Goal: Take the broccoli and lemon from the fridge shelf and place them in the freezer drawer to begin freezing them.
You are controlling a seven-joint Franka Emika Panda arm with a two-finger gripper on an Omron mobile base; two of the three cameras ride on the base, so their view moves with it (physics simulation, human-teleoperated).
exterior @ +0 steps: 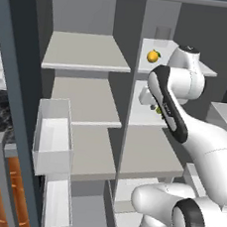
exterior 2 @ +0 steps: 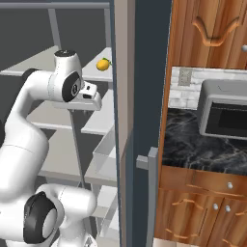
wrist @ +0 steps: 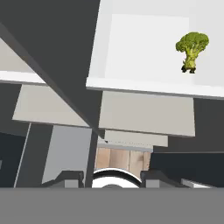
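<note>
You have nothing moved yet, as far as the pictures show. The lemon [exterior: 152, 56] sits on the upper right fridge shelf [exterior: 200, 65], and the broccoli [wrist: 191, 50] lies on its side on a pale shelf below the hand, off to one side of the gripper [wrist: 112, 177]. The fingertips [wrist: 68, 178] stand apart with nothing between them, so the gripper holds neither item. The hand hangs between the two shelves, near both things but touching neither. Both picks and both placements into the freezer drawer are left for you. Count: one lemon, one broccoli, one gripper
</note>
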